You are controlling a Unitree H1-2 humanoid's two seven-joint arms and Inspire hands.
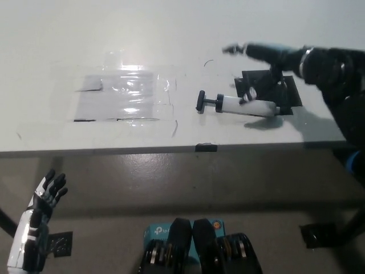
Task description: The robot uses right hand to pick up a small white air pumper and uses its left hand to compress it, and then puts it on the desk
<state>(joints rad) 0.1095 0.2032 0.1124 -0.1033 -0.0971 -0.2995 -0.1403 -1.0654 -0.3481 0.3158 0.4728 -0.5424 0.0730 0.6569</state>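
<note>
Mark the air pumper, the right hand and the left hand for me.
air pumper (251, 106): head view, on its white barrel.
right hand (268, 52): head view, middle of the blurred hand.
left hand (45, 197): head view, on the palm.

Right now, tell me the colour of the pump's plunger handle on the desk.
Black, on the small white air pump; its plunger handle shows best in the head view.

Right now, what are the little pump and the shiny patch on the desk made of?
The air pumper looks like smooth white plastic with a black plunger handle. The shiny patch seems to be clear plastic film or tape, since it wrinkles and glares. Both are guesses from looks.
</note>
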